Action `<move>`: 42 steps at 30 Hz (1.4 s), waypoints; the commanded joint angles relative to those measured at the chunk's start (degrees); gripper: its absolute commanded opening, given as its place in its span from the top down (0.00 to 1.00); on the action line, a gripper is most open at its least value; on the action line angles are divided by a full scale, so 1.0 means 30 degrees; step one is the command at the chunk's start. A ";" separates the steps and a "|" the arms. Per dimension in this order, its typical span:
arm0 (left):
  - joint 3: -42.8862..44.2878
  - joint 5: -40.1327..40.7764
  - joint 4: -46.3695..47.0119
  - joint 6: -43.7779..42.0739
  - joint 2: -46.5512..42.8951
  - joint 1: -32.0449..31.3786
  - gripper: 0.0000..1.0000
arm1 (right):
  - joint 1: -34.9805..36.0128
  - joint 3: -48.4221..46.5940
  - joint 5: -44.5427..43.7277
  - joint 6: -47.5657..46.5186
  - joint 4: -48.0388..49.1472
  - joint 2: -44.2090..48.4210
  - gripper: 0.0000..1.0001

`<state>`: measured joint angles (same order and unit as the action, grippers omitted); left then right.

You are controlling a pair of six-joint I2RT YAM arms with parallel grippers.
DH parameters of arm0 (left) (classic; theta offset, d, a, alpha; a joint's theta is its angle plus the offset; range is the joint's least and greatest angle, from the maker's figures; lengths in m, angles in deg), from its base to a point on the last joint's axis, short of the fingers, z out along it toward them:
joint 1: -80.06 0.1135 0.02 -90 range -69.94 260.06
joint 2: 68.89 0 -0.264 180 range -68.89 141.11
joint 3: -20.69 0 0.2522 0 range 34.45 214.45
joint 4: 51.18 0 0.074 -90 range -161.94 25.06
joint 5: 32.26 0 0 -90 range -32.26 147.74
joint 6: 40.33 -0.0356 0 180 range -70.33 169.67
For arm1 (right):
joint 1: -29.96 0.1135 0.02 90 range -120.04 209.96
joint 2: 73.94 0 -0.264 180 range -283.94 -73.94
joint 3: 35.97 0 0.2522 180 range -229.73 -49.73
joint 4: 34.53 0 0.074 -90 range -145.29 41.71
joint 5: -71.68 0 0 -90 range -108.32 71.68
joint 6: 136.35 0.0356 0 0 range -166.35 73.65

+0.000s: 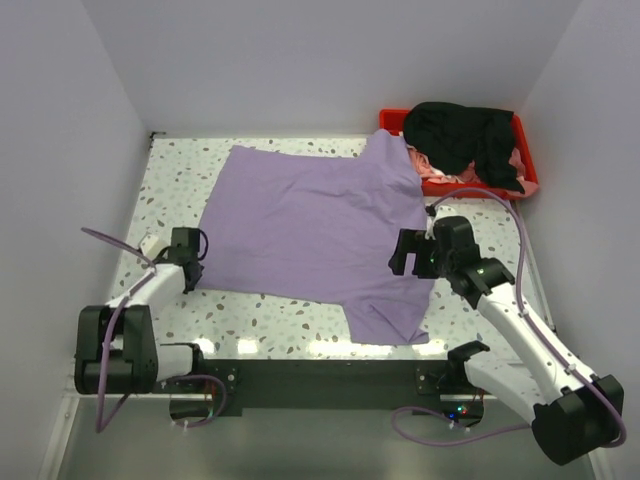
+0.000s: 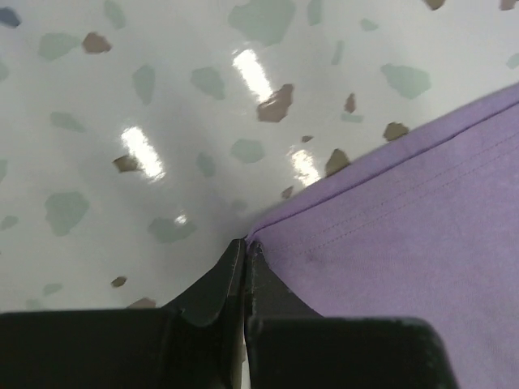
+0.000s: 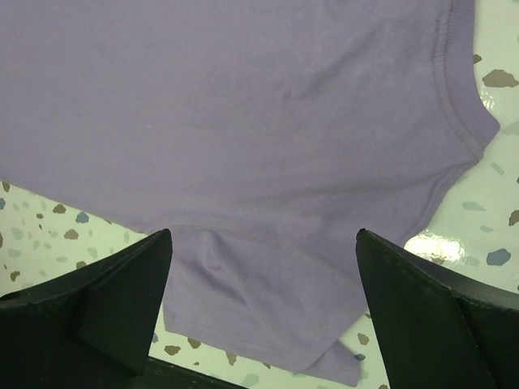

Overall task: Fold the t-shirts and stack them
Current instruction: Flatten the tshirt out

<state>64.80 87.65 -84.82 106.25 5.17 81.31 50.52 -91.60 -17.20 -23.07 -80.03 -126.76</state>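
The lavender t-shirt point(image 1: 310, 225) lies spread flat in the middle of the speckled table. My left gripper point(image 1: 193, 275) sits low at its near-left corner. In the left wrist view the left gripper point(image 2: 245, 243) is shut, with the shirt's corner point(image 2: 389, 235) pinched at the tips. My right gripper point(image 1: 404, 254) hovers open over the shirt's right side. In the right wrist view the right gripper point(image 3: 263, 239) has the shirt's sleeve point(image 3: 259, 300) below its gap. The black t-shirt point(image 1: 462, 135) lies bunched on the pale pink one point(image 1: 438, 172) at the back right.
The red tray point(image 1: 528, 172) holding the black and pink shirts stands at the table's back right corner. One lavender sleeve reaches up against the tray's left end. Grey walls close in the table on three sides. Bare tabletop point(image 1: 170, 180) shows left of the shirt.
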 commanded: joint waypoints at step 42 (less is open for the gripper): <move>-0.2146 0.1660 -0.4890 0.3585 -0.6348 0.0694 1.00 | 1.4621 0.1681 -0.0778 0.4747 -0.0291 -0.3685 0.02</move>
<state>59.25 91.85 -101.61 118.77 -13.30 82.95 92.51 -86.79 -14.92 -12.18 -87.18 -134.02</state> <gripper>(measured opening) 0.024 0.985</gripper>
